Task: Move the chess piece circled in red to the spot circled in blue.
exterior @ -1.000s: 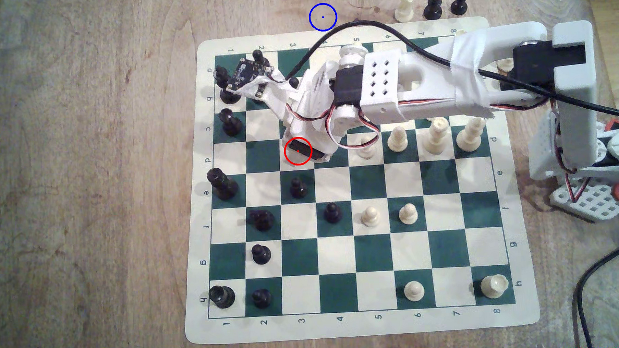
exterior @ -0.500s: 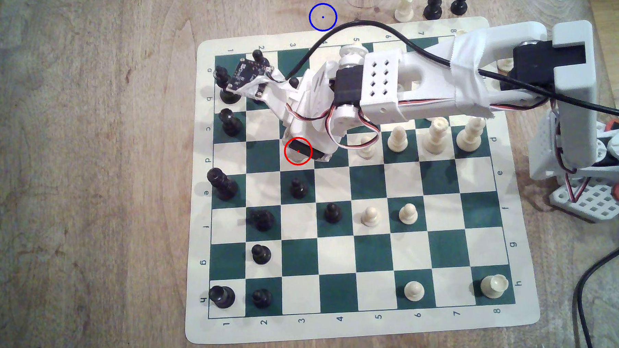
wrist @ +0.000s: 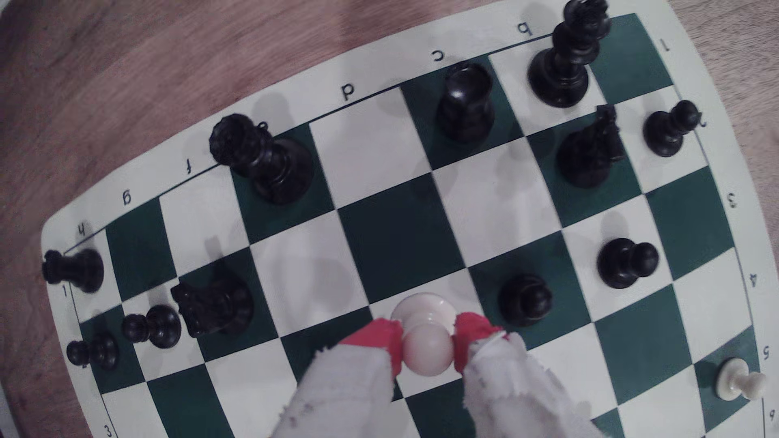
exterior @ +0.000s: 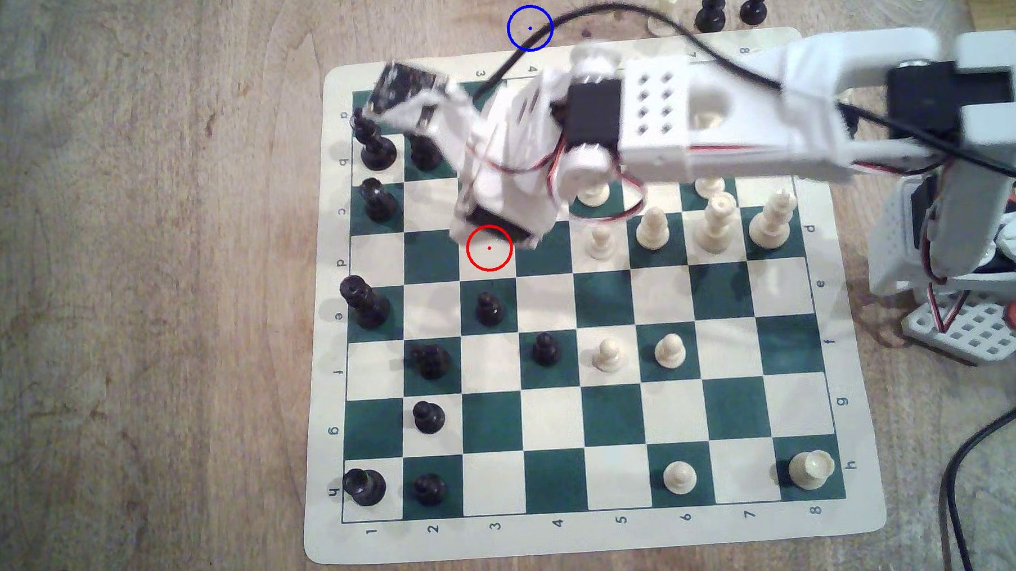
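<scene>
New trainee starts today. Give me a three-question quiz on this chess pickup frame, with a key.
1. True or false: the gripper is shut on the ball head of the cream pawn.
2. What crosses the blue ring in the exterior view? A) a black cable B) a black pawn C) a white knight
3. Fill in: the square inside the red ring looks ____ in the exterior view.

Key: 1 true; 2 A; 3 bare, with the arm's wrist overlapping only the ring's upper edge.

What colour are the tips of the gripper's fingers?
Red; the fingertips show best in the wrist view, pinching the cream pawn.
</scene>
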### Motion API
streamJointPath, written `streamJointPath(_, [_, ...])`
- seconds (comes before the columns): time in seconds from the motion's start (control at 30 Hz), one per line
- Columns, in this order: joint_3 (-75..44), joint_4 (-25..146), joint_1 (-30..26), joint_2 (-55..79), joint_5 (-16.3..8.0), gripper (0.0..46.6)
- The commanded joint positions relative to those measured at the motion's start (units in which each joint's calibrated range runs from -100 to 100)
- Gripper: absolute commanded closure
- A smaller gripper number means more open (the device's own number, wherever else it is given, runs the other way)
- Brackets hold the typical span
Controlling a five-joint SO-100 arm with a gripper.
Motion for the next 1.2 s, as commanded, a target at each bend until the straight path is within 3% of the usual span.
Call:
streamJointPath(0.0, [-7.47, 3.69, 4.14, -8.56, 0.15, 46.4])
streamJointPath(0.27, [-4.38, 4.51, 13.52, -11.44, 1.42, 46.4])
streamJointPath(0.7, [2.42, -5.57, 23.77, -7.20, 4.15, 46.4])
streamJointPath(1.17, [-0.21, -12.77, 24.86, 4.01, 4.40, 46.4])
